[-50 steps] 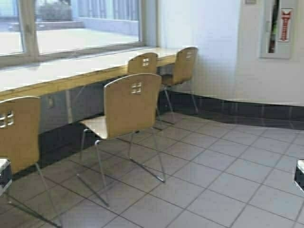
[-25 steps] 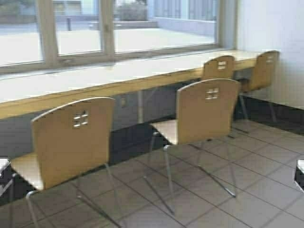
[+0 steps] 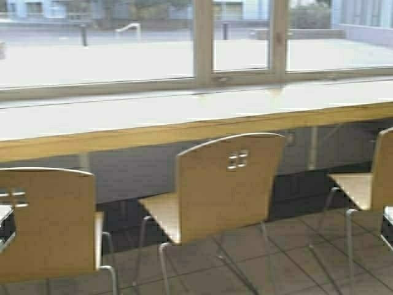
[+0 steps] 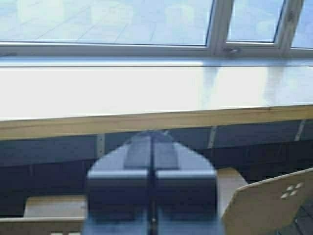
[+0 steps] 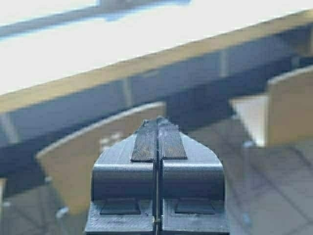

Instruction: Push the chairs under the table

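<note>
Approach step in hand: centre chair stands pulled out before the bench, flanked by two more, both pincers, left and right, clenched empty; next move calls for opening both pincers.

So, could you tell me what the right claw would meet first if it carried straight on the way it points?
Probably the middle chair's backrest, directly beyond the shut right claw; depth is uncertain.
</note>
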You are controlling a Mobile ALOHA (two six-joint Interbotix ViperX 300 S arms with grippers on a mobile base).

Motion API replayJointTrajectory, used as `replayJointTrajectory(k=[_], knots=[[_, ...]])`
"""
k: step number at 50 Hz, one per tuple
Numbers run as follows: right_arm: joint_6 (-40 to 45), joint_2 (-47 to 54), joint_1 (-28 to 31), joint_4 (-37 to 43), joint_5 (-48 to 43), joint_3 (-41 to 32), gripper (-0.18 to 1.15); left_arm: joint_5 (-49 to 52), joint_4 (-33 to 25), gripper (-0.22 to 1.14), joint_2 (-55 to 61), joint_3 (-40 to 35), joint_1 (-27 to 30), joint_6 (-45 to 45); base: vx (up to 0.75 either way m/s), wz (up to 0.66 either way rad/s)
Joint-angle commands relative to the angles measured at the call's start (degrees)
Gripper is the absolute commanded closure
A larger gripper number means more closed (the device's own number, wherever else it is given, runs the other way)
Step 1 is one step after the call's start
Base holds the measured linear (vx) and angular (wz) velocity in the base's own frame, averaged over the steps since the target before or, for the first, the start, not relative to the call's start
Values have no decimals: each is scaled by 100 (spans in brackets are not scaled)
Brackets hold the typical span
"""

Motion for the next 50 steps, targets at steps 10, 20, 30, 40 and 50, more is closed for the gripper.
replayJointTrajectory(k=[10, 20, 30, 40, 50], knots=[[9, 44, 554, 44, 211, -149, 92, -44, -9, 88, 606, -167, 9, -773, 11, 44], [35, 149, 1116, 149, 431, -281, 92, -26, -35, 88, 694, -105, -211, -1433, 10, 30], [255, 765, 1881, 879, 545, -615, 92, -18, -88, 88, 1178, -114, -308, -2417, 12, 25], [334, 1749, 2145, 2074, 800, -809, 90, 360, -105, 79, 1696, -97, -457, -3234, 14, 19], [299, 2514, 2276, 3445, 835, -835, 65, 659, -352, 47, 2435, -360, -738, -3621, 14, 15]])
